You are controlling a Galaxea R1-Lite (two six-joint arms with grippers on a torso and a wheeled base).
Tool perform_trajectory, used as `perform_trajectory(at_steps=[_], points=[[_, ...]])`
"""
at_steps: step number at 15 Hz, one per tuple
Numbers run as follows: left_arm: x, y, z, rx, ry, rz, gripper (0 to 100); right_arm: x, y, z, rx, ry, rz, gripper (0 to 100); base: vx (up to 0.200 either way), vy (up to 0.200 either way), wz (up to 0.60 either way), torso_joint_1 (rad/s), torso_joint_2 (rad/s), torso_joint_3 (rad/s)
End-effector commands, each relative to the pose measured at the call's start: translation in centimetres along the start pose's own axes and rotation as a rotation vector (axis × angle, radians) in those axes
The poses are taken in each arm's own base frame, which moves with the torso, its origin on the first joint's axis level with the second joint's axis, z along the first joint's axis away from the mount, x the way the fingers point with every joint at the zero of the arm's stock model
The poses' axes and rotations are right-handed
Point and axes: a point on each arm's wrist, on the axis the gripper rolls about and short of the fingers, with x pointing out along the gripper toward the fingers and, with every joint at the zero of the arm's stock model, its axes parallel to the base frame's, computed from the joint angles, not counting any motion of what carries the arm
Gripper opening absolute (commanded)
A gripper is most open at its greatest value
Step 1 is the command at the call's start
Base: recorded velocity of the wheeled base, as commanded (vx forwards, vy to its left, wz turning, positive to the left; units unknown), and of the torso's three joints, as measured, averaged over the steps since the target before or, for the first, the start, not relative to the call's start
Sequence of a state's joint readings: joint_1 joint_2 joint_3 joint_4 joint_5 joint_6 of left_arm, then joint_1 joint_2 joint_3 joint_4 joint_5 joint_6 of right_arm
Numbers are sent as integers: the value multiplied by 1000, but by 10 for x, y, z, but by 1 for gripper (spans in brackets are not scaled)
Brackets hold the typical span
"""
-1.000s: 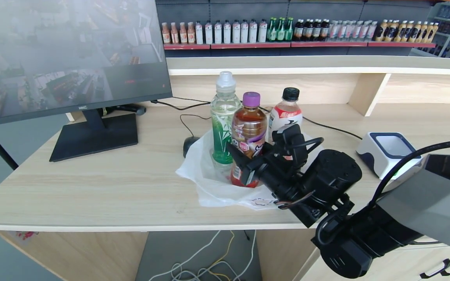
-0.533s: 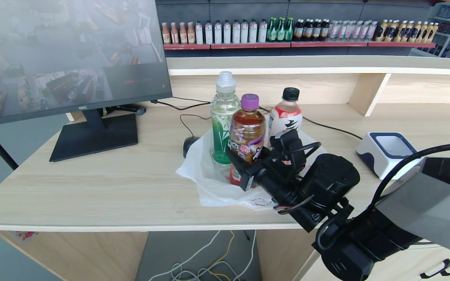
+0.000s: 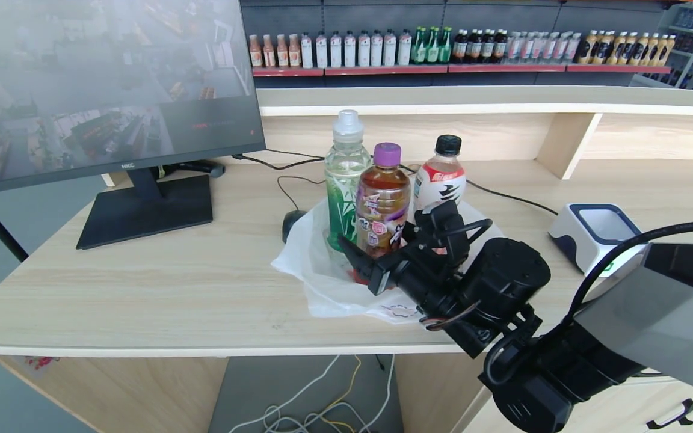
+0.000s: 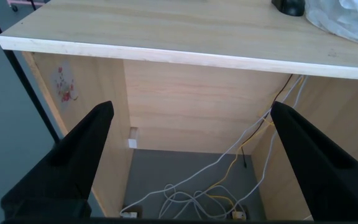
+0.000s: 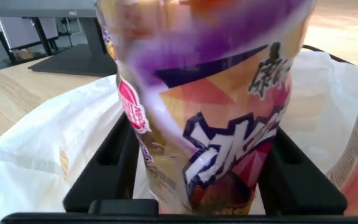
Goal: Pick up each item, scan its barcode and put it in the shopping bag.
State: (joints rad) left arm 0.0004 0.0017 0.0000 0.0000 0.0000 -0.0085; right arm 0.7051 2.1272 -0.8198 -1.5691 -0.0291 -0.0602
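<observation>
Over the middle of the shopping bag [image 3: 322, 288], the purple-capped tea bottle [image 3: 382, 198] stands upright with its long axis vertical. It is flanked low on its body by the two opening fingers of the right end effector [image 3: 385, 249]. That end effector comes in from the robot's side of the bag, level with the label, one finger on each flank of the bottle. The right wrist view shows the same thing, the black fingers [image 5: 114, 162] open on either side of the label. The bottle's base is hidden behind the end effector, so I cannot tell whether it rests on the plastic or hangs just above it.

On the bag's left half stands a green-labelled bottle [image 3: 341, 192], just beside the purple-capped one. On the bag's far right part stands a black-capped bottle [image 3: 441, 180], also close. Any sideways move therefore has little room, and straight up or straight down looks like the safe path.

The barcode scanner [image 3: 593, 234] sits well to the right of the bag on the tabletop [image 3: 142, 282], on the right arm's own side. If a scan is due, that arm is the nearer one.

The left end effector [image 4: 191, 112] hangs with its fingers spread wide and nothing between them, in front of the tabletop edge and well left of the bag.
</observation>
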Motion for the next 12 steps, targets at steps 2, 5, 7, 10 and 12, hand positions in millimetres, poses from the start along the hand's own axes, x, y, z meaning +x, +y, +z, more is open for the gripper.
perform_trajectory(at_steps=[2,5,7,10,12], points=[[0,0,0,4,-2,0,100,-2,0,-4,-3,16,0,100,0,0,0,0,0,0],[0,0,0,2,0,0,100,-7,6,0,1,19,13,100,0,0,0,0,0,0],[0,0,0,2,0,1,100,-15,6,1,1,38,16,100,0,0,0,0,0,0],[0,0,0,2,0,0,100,-22,3,9,-1,34,10,100,0,0,0,0,0,0],[0,0,0,4,-2,0,100,-26,5,13,1,34,17,100,0,0,0,0,0,0]])
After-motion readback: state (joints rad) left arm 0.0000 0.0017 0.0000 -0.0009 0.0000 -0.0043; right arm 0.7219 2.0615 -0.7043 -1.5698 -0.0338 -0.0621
